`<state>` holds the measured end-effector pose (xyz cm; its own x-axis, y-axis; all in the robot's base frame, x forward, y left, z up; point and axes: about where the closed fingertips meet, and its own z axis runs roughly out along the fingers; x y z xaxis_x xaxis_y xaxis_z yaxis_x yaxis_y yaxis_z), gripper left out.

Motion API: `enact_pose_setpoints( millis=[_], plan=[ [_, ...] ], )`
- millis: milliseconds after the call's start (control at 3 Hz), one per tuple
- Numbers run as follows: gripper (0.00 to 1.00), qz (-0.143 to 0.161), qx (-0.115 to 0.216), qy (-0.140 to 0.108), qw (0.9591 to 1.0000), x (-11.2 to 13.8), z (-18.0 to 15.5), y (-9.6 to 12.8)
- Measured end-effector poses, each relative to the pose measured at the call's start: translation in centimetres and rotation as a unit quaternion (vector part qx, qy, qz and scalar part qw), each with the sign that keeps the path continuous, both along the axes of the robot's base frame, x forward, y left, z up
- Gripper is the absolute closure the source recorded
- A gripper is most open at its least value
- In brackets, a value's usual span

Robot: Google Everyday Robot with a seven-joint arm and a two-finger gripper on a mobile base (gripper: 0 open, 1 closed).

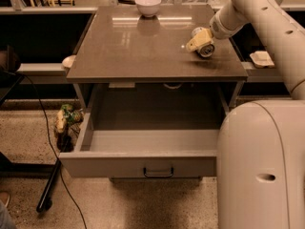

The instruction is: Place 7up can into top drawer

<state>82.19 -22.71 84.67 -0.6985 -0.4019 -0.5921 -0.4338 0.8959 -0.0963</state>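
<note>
- The grey table (pixel 138 51) fills the middle of the view, and every place below is given from it.
- The gripper (pixel 199 42) sits low over the table's right middle part, at the end of the white arm (pixel 267 23), which reaches in from beyond the table's right edge.
- The 7up can (pixel 207 50) is on the table's top between the gripper's fingers. It is tipped over, with one silver end turned toward the table's front right.
- The gripper touches or overlaps the can in this view. It cannot be told whether it is clenched on the can or only resting against it.
- The top drawer (pixel 119 165) is pulled out from under the table's front edge. Its grey inside is open to view, and the can is not in it.
- The drawer's dark handle (pixel 158 172) sits at the middle of the plain front panel, below the table's front edge.
- A white bowl (pixel 148 5) stands upright at the table's far edge, near its middle and well apart from the can.
- The robot's bulky white body (pixel 262 166) stands at the table's front right corner and hides the drawer's right end.
- A black cable (pixel 45 128) trails across the speckled floor to the table's left.
- A small white tray (pixel 262 58) lies on a ledge just past the table's right edge.
</note>
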Motion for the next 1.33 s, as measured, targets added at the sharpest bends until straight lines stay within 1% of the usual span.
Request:
enact_pose_setpoints(
  millis=[333,667,1000,1333],
  plan=[
    [0.19,0.001,-0.004,0.005,1.0,0.6,-0.6,0.4],
    [0.42,0.005,-0.006,0.009,0.9999,0.8,-1.0,0.7],
    [0.64,0.015,-0.007,0.009,0.9998,1.0,-1.0,1.3],
    [0.87,0.054,-0.006,-0.026,0.9982,0.3,1.5,2.0]
  ],
)
